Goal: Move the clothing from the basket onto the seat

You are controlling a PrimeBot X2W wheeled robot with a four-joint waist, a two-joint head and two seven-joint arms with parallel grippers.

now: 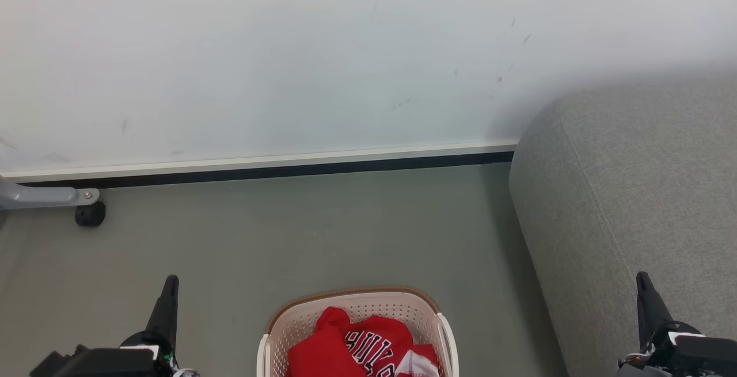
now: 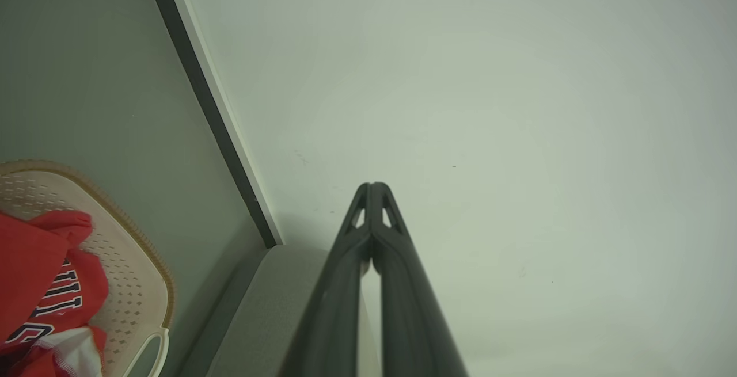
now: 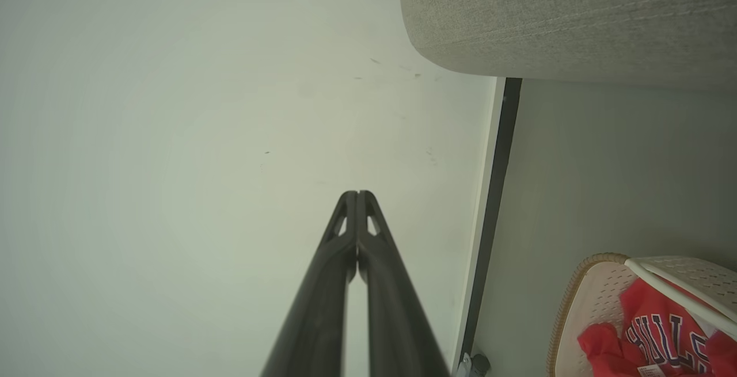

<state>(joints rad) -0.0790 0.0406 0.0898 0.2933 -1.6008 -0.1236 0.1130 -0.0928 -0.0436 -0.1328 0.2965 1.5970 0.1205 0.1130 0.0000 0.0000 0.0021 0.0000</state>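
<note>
Where the clothing lies: red clothing with black-and-white lettering sits heaped inside the basket, none of it yet on the seat, so the task appears to be at its very start.
Basket: stands on the floor, well back from the floor's edge along the wall and between the two arms, a spot either one could probably reach.
Seat: grey cushion rises near the basket on the robot's right, which should make for a short carry.
Left end effector: fingers pressed together, gripping nothing, raised above the floor to the left of the basket.
Right end effector: likewise pinched closed and carrying nothing, poised in front of the seat. Both will likely have to spread before any grab.
</note>
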